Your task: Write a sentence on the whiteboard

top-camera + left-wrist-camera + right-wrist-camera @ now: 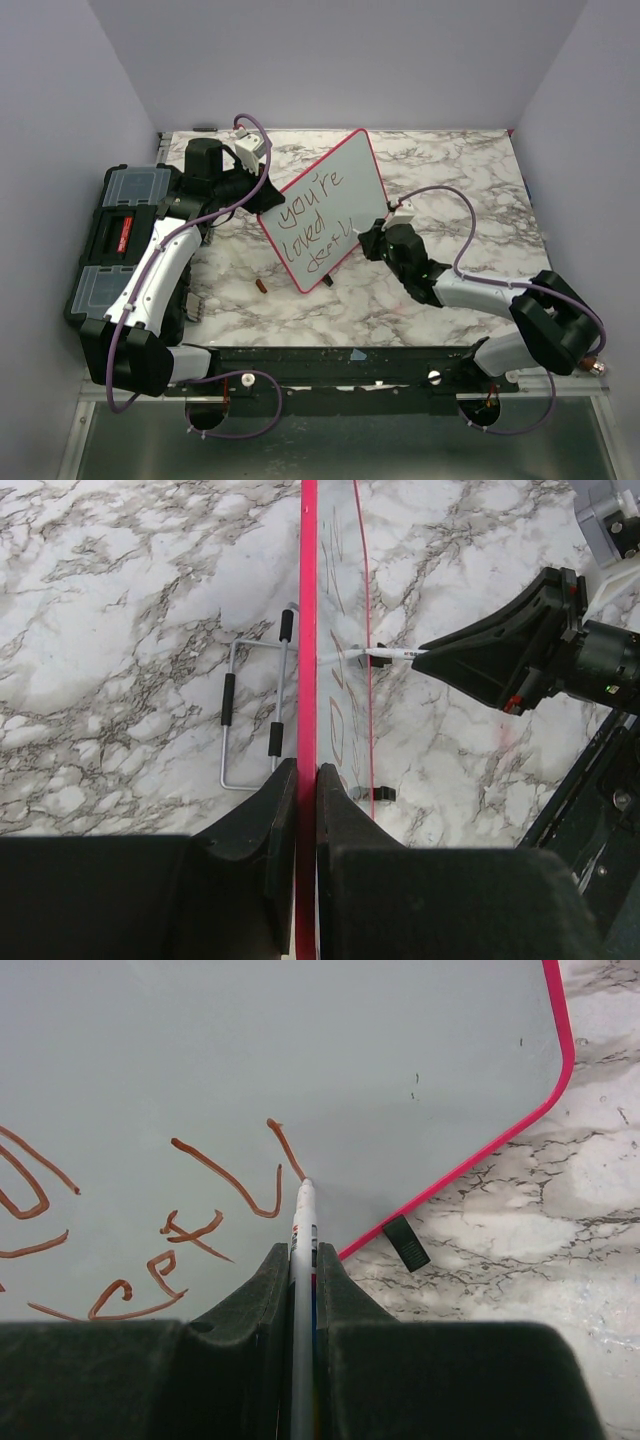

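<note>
Back wall (330, 60): plain, pale lilac-grey.
Left wall (60, 100): same colour, slanting in towards the table.
Right wall (590, 120): same colour.
Table (460, 170): white marble pattern, grey veins.
Toolbox (125, 235): black, clear-lidded compartments, at the table's left edge.
Rail (330, 362): black, along the near edge.
Panel (330, 440): grey metal, below the rail.
Light: soft, even, with faint shadows.
</note>
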You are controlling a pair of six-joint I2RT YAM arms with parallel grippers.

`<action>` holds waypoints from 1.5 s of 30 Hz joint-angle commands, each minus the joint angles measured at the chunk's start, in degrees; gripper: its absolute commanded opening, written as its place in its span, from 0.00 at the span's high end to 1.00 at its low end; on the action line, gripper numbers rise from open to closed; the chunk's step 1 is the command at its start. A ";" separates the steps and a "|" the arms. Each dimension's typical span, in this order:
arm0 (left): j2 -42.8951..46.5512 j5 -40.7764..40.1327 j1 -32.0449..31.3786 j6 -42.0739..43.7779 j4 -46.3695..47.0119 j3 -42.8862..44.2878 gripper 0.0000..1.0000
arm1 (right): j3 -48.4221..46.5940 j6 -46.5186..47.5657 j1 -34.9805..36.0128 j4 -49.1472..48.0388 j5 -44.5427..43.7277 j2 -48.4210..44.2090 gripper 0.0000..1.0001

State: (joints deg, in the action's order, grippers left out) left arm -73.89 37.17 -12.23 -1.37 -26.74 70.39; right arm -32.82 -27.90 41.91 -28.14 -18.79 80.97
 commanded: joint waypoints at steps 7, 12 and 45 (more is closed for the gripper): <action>-0.47 -0.69 -0.62 3.11 -0.94 0.61 1.00 | -6.05 2.68 -1.70 1.60 -0.69 2.70 0.99; -0.56 -0.63 -0.69 3.09 -0.89 0.60 1.00 | -7.97 3.79 -2.32 2.10 -0.24 2.97 0.99; -0.20 -0.60 -0.78 3.12 -0.91 0.61 1.00 | 0.73 -1.57 -2.36 -0.16 6.03 3.07 0.99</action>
State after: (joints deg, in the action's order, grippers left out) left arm -74.00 36.84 -12.23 -1.52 -26.72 70.39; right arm -33.23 -27.29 39.62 -26.96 -16.47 82.83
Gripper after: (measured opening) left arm 0.100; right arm 0.131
